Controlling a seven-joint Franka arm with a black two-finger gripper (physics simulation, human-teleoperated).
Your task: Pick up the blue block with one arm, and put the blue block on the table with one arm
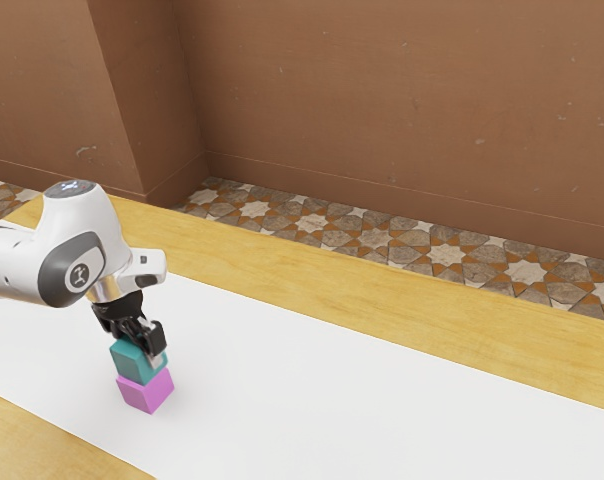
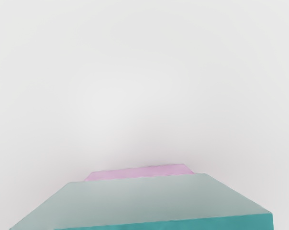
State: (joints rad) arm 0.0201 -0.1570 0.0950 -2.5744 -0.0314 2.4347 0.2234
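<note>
The gripper (image 1: 147,338) is low over the stack, its lower end overlapping the teal-blue block (image 1: 132,360) at its upper right part in the exterior view. That blue block rests on, or directly above, a magenta block (image 1: 145,391) that stands on the white surface. Close under the hand, the blue block (image 2: 163,223) spans much of the wrist view's lower edge, with a strip of the magenta block (image 2: 142,172) beyond it. Whether the gripper grips the blue block cannot be made out, as its far side is hidden.
A long white sheet (image 1: 352,390) covers the middle of the wooden table (image 1: 382,288), whose bare wood borders it. The arm reaches in from the exterior view's left. Patterned floor tiles and a brown wall lie beyond the table.
</note>
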